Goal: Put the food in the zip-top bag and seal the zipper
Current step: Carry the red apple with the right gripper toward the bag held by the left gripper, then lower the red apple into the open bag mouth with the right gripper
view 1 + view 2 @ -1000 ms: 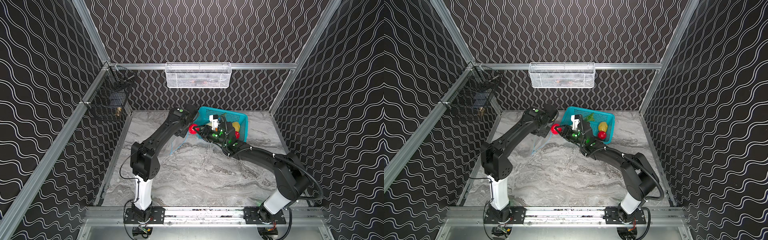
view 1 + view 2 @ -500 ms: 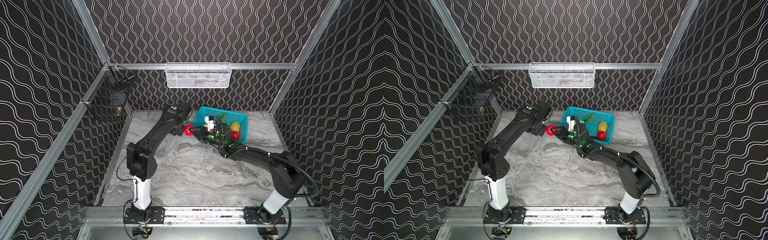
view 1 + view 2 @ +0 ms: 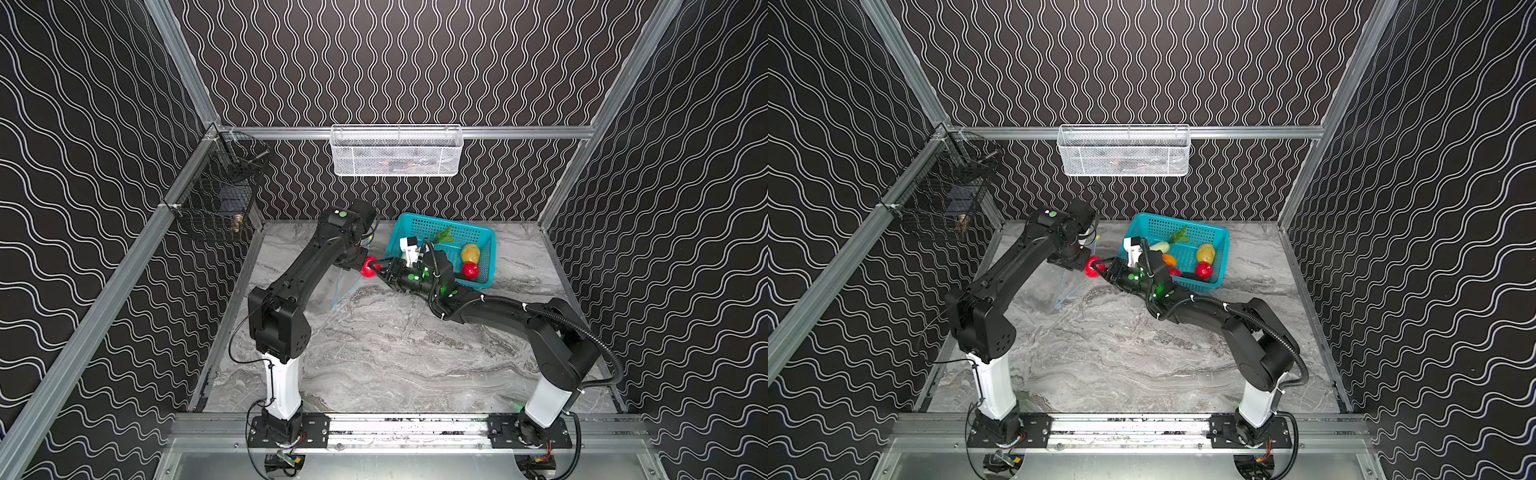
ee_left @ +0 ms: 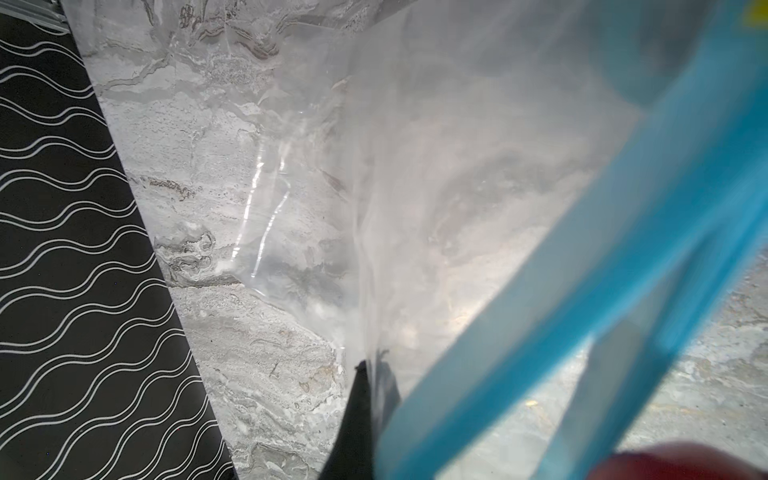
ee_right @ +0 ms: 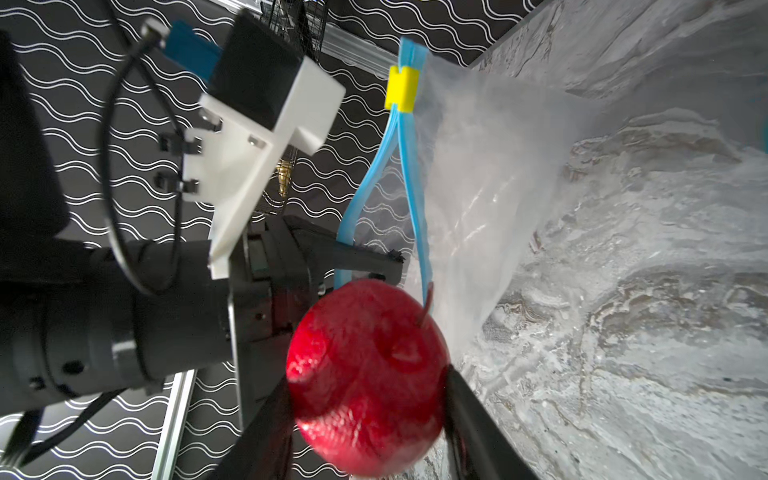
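Gripping the apple point(image 5: 365, 365), the right claw point(image 3: 1100, 269) could snag the narrow mouth of the bag point(image 5: 498, 166) at mid-frame and tug it out of the clenched left claw point(image 4: 371, 374).

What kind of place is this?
Likely a robot test booth: two black arms bolted to a metal rail, wavy-patterned walls in an aluminium frame, and toy food in a teal basket.

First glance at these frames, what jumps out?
The red apple gripped in the right hand, close to the open mouth of the clear zip-top bag. The left hand pinches one blue lip of that mouth, holding it open; the teal basket behind holds more food.
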Robot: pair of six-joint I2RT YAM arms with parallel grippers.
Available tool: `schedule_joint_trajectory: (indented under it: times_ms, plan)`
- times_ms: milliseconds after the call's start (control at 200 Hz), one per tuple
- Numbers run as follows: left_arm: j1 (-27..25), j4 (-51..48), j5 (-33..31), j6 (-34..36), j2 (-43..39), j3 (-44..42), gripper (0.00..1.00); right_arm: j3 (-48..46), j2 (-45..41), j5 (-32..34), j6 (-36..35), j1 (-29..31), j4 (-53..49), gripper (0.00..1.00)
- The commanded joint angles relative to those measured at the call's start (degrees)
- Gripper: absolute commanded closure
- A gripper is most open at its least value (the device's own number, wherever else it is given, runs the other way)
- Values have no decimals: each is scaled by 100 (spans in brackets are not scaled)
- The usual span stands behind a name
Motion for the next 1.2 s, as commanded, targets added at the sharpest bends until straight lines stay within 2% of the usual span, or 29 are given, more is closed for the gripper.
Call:
schedule_joint_trajectory:
  times_ms: [0,260,490,831,1031,1196]
  plan:
    - [1,6,449,158,-48,-36,100,101,47,-120,-29,73,588,70]
    - [9,9,663,223,-101,-49,100,189,212,-85,-249,206,792,71]
    - [4,-6,698,263,-117,-23,100,599,397,172,-425,250,-224,71]
    - [6,-25,731,322,-183,-7,100,773,480,504,-545,259,-920,67]
    - [-7,-11,344,375,-212,52,100,1110,562,701,-704,267,-1604,63]
    - [0,-206,-96,391,-104,421,100,1413,672,801,-776,272,-2098,61]
